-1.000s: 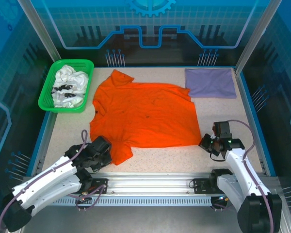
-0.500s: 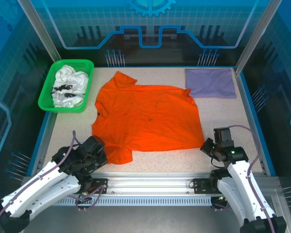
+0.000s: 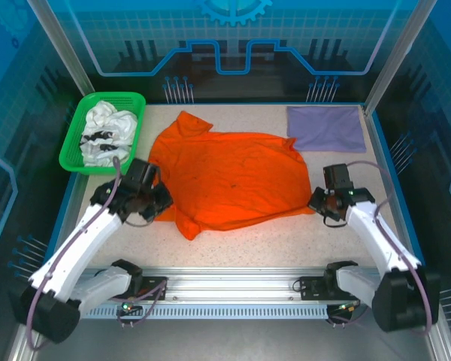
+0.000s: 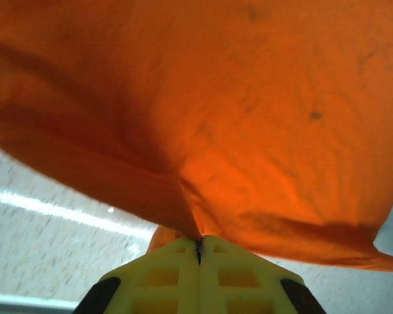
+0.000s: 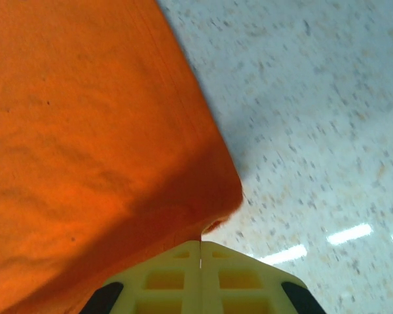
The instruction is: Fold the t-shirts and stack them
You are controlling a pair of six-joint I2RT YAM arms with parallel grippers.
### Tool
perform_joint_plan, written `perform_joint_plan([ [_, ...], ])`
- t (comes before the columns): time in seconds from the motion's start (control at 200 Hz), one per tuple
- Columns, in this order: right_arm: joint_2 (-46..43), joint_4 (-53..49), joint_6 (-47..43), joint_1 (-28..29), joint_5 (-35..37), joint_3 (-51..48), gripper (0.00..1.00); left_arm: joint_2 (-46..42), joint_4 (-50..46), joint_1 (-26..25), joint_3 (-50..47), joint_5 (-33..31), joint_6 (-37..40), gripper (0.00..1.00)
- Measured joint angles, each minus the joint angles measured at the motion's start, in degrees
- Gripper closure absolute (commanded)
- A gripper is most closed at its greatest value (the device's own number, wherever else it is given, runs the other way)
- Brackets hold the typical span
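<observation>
**Fingers (image 4: 170,261) clamped on the orange t-shirt (image 3: 233,177) at both near corners**

Fingers first: on my left wrist camera the yellow pads of the left gripper (image 4: 198,241) are pressed together with only a thin seam between them, and a pinch of orange cloth (image 4: 236,111) runs straight into that seam. From there the fabric fans up and away, and I can see speckled table under its left side. On my right wrist camera the right gripper (image 5: 200,243) shows the same picture: the pads (image 5: 170,271) meet flat, and the corner of the shirt (image 5: 78,131) tucks in at their tips, with bare table to the right of it.

From the overhead camera, the aluminium rail (image 3: 233,282) lies nearest me, with the arm bases on it. Beyond it I see a bare strip of table (image 3: 286,241). The left gripper (image 3: 162,203) sits at the shirt's near-left edge, and the right gripper (image 3: 319,206) at its near-right corner. The orange t-shirt is spread between them across the middle of the table, rumpled, with a lobe of cloth sagging toward me just right of the left gripper.

Farther back on the right a lavender t-shirt (image 3: 327,128) lies folded flat in the far corner, well apart from the orange one. At far left the green basket (image 3: 70,147) holds crumpled white t-shirts (image 3: 109,131) with black print
</observation>
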Motion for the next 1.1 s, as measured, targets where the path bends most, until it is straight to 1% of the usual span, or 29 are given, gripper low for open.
perform_joint_plan([
  [0.145, 9.4, 2.7, -2.3, -0.2, 0.2, 4.8, 1.00, 10.5, 3.8, 5.0, 6.3, 2.6, 4.9, 1.00],
  [0.275, 17.0, 3.8, -3.9, -0.8, 0.2, 10.2, 1.00, 20.1, 5.7, 9.0, 12.1, 4.7, 7.2, 1.00],
  [0.405, 23.1, 4.7, -5.0, -1.9, 0.2, 14.9, 1.00, 31.6, 6.6, 11.0, 19.8, 6.1, 9.2, 1.00],
  [0.435, 24.2, 4.8, -5.1, -2.4, 0.1, 15.7, 1.00, 34.1, 6.7, 11.2, 21.4, 6.4, 9.6, 0.92],
  [0.505, 26.3, 5.1, -5.3, -3.5, -0.2, 17.0, 1.00, 39.3, 7.1, 11.5, 24.4, 7.1, 10.1, 0.87],
  [0.515, 26.5, 5.1, -5.4, -3.7, -0.3, 17.1, 1.00, 40.0, 7.1, 11.5, 24.7, 7.2, 10.1, 0.85],
  [0.545, 27.4, 5.2, -5.5, -4.1, -0.5, 17.5, 0.90, 42.0, 7.1, 11.6, 25.7, 7.4, 10.3, 0.78],
  [0.575, 28.5, 5.2, -5.6, -4.7, -0.9, 17.9, 0.81, 43.6, 7.1, 11.9, 26.6, 7.5, 10.7, 0.68],
  [0.61, 29.6, 5.2, -5.6, -5.2, -1.4, 18.4, 0.68, 44.9, 7.1, 12.2, 27.3, 7.4, 11.0, 0.59],
  [0.64, 30.6, 5.2, -5.6, -5.8, -1.8, 18.9, 0.60, 45.9, 7.0, 12.5, 28.0, 7.4, 11.1, 0.51],
  [0.67, 31.7, 5.1, -5.8, -6.4, -2.3, 19.6, 0.57, 46.5, 6.6, 13.0, 28.7, 7.4, 11.2, 0.40],
  [0.69, 32.3, 5.0, -6.4, -6.8, -2.7, 20.0, 0.57, 46.9, 6.3, 13.3, 29.3, 7.4, 10.7, 0.35],
  [0.75, 33.5, 5.1, -6.4, -8.3, -3.8, 20.9, 0.56, 47.1, 5.7, 14.3, 31.4, 7.0, 11.0, 0.30],
  [0.825, 32.8, 5.0, -6.3, -10.3, -4.7, 20.9, 0.55, 46.4, 5.6, 15.3, 33.7, 5.5, 11.3, 0.31],
  [0.905, 28.7, 6.0, -6.2, -11.5, -5.5, 19.1, 0.59, 42.9, 5.8, 15.6, 33.6, 3.5, 11.2, 0.39],
  [0.99, 20.3, 7.6, -5.7, -10.6, -7.8, 14.6, 0.64, 35.9, 8.0, 14.8, 29.0, 2.7, 10.7, 0.53],
  [1.05, 15.0, 9.4, -5.2, -8.6, -10.7, 11.5, 0.69, 28.7, 10.8, 13.2, 22.3, 2.3, 8.6, 0.67],
  [1.096, 12.6, 11.4, -4.6, -7.0, -13.0, 9.2, 0.70, 24.1, 13.0, 11.5, 17.0, 2.0, 7.3, 0.76],
])
